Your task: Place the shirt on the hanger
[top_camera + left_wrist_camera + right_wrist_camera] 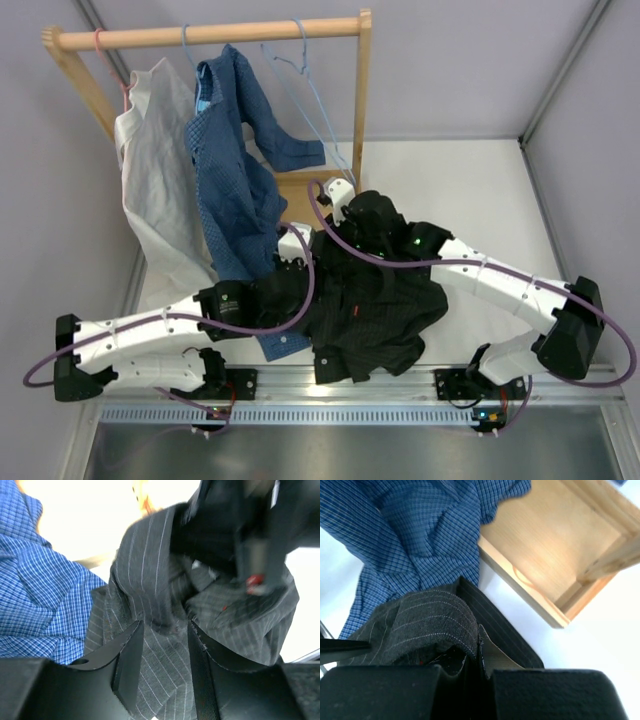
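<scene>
The black pinstriped shirt (375, 310) lies crumpled on the white table between my two arms. My right gripper (352, 212) is at its far edge and, in the right wrist view, the right gripper (479, 647) is shut on a fold of the shirt (430, 617). My left gripper (287, 272) is at the shirt's left side. Its fingers (127, 655) stand apart, with the shirt's striped cloth (160, 580) lying between and beyond them, so the left gripper (162, 647) is open. The light-blue wire hanger (303, 66) hangs empty on the wooden rail, at its right end.
A wooden rack (210, 35) stands at the back left with its base board (555, 545) on the table. A pale grey shirt (155, 170) on a pink hanger and a blue patterned shirt (230, 170) hang from it; the blue one drapes down beside the left gripper.
</scene>
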Tool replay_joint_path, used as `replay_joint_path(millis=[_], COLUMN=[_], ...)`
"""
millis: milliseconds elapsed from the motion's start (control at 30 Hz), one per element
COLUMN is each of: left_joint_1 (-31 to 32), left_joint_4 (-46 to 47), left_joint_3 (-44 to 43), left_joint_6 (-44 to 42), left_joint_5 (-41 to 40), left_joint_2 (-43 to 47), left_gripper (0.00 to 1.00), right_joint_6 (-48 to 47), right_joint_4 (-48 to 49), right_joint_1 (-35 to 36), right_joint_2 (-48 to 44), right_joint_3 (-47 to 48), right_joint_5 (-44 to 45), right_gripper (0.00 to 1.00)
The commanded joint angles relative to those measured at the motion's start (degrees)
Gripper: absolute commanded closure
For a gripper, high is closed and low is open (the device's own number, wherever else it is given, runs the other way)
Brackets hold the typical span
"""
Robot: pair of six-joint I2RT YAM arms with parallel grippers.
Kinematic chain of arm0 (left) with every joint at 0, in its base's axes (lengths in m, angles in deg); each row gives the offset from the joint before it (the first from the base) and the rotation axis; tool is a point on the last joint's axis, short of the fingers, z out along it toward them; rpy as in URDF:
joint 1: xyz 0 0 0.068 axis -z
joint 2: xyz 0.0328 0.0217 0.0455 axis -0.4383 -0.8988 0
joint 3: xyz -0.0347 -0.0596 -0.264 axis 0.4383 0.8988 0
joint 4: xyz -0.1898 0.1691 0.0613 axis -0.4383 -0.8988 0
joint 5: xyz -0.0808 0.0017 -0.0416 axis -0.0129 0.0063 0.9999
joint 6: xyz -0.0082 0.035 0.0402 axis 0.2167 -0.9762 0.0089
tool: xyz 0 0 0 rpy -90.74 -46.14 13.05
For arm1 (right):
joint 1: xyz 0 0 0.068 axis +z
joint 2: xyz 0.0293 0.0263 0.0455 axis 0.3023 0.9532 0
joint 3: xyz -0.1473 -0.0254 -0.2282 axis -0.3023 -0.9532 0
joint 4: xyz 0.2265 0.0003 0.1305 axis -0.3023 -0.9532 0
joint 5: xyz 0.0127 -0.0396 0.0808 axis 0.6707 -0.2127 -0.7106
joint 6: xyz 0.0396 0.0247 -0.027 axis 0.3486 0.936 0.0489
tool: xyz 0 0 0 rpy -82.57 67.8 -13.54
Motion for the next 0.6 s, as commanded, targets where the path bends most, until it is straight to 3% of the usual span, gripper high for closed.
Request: replay_joint_path(millis=[0,467,567], left_joint_1=[0.2,0.0,-0.1], left_joint_4=[-0.5,-2.5,-2.4], left_joint_3=[-4.8,-4.5,-4.1], left_joint_6=[-1.0,1.1,1.8], left_joint_5=[-4.0,-9.9,-12.5], left_joint_2=[-0.3,-7.9,-9.4], left_gripper=[0.55,0.57,0.63], right_joint_6=[3.0,6.0,6.4], right_joint_4=[-2.9,-2.9,-2.8], right_joint_1=[0.9,0.9,0.9], right_joint_2=[0.9,0.4,0.0], right_joint_3=[3.6,5.2,5.1], right_joint_5=[3.2,2.8,1.2], right_gripper=[1.0,1.0,1.0])
